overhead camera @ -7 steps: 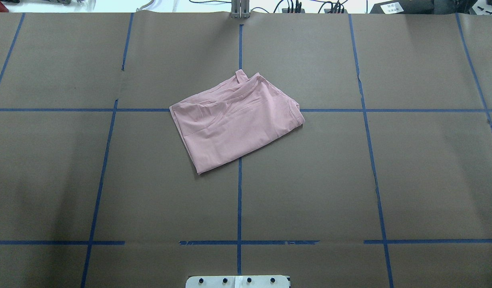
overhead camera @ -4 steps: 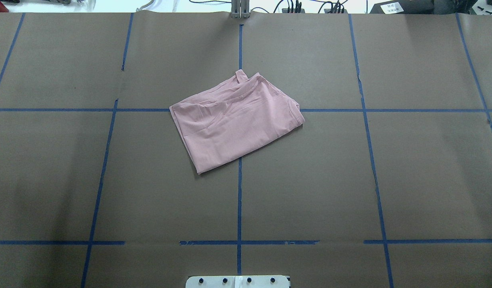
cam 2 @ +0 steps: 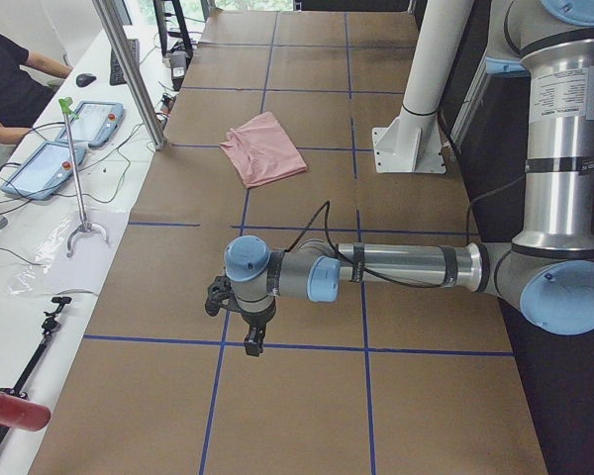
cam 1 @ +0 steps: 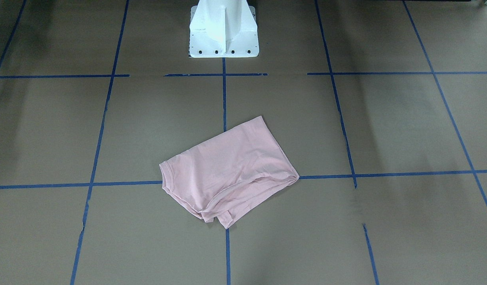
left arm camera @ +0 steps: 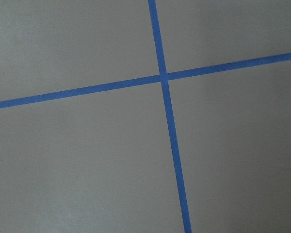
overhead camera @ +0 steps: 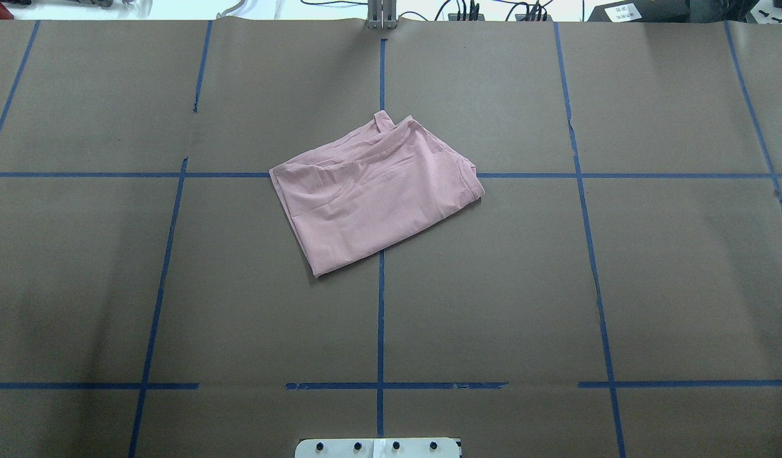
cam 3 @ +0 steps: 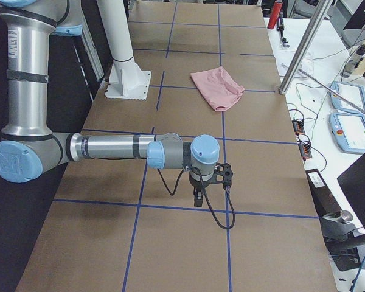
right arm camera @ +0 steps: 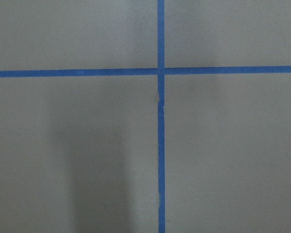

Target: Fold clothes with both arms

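Observation:
The pale pink T-shirt (overhead camera: 372, 191) lies folded into a tilted compact rectangle at the table's middle, plain side up; its print and sleeve tag are hidden. It also shows in the front-facing view (cam 1: 227, 170) and both side views (cam 2: 267, 148) (cam 3: 218, 86). My left gripper (cam 2: 252, 336) hangs over the brown paper far out to the shirt's left. My right gripper (cam 3: 198, 198) hangs far out to its right. Both point down and show only in the side views, and both are open. Both wrist views hold only paper and blue tape.
Brown paper with a blue tape grid (overhead camera: 381, 318) covers the table. The white pedestal base (cam 1: 223, 35) stands at the robot's edge. Beyond the far edge are a white bench with tablets (cam 2: 49, 163), a metal post (cam 2: 129, 69) and a seated person (cam 2: 10, 79).

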Robot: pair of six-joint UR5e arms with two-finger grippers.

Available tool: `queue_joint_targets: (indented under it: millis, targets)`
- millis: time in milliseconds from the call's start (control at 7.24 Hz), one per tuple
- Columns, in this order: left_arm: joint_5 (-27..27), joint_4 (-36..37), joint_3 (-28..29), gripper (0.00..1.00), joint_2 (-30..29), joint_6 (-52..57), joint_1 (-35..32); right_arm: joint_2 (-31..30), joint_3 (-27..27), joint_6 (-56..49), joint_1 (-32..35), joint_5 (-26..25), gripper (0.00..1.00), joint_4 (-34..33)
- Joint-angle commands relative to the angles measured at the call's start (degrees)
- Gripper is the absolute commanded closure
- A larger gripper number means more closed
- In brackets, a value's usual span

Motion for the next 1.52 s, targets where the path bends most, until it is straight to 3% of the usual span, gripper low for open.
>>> queue_joint_targets:
  millis: [0, 1382]
  targets:
    - [-0.07, 0.03, -0.16, 0.00, 0.36, 0.15, -0.39, -0.09, -0.08, 0.00, 0.00, 0.09, 0.00, 0.00]
    - [-2.97, 0.12, 0.63, 0.00, 0.36, -1.52, -0.48, -0.01, -0.08, 0.00, 0.00, 0.09, 0.00, 0.00]
